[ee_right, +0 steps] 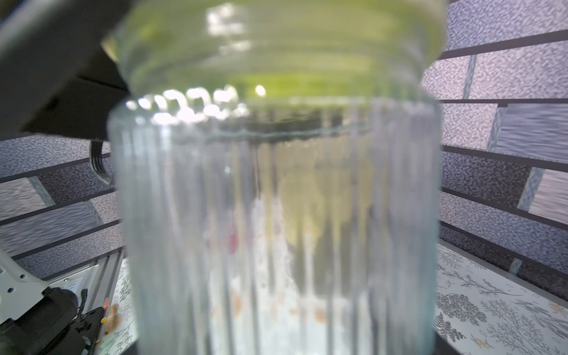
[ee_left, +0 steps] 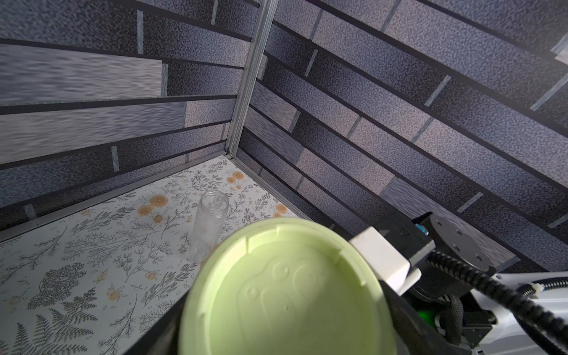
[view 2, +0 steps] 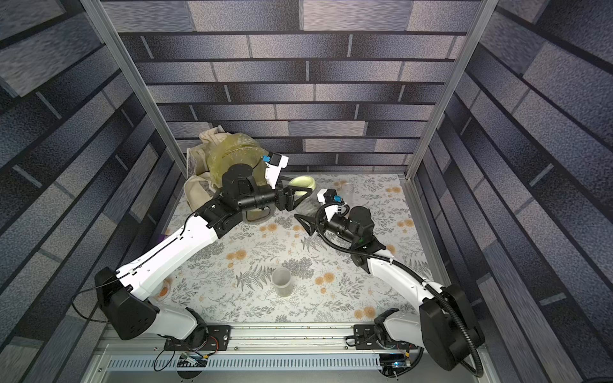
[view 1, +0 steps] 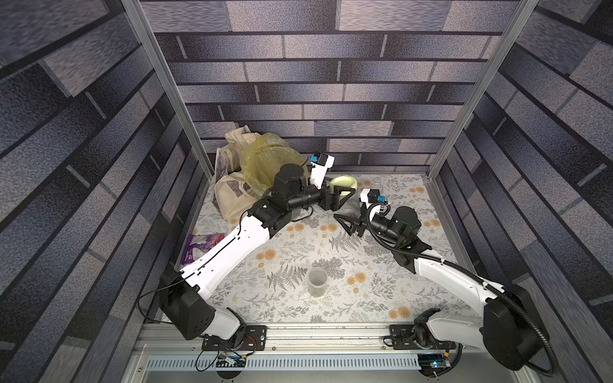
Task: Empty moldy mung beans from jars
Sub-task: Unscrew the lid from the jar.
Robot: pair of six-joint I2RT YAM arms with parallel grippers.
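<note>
The wide ribbed jar (view 1: 351,207) (ee_right: 276,199) is held upright in the air near the centre with its lime-green lid (view 1: 345,182) (ee_left: 285,292) on. My left gripper (view 1: 343,194) reaches in from the left, and its dark fingers hug both sides of the lid's rim. From the right, my right gripper (view 1: 353,217) is shut on the jar's clear body. A short jar (view 1: 317,282) (view 2: 282,282) stands open near the front centre. A tall slim jar (view 1: 376,187) (ee_left: 212,221) stands open behind the right wrist. The mung beans do not show clearly in any view.
The grey bin lined with a yellow bag (view 1: 265,159) stands at the back left, partly behind my left arm. A beige cloth bag (view 1: 229,195) lies against the bin. A purple packet (view 1: 199,247) lies by the left wall. Walls close in on three sides.
</note>
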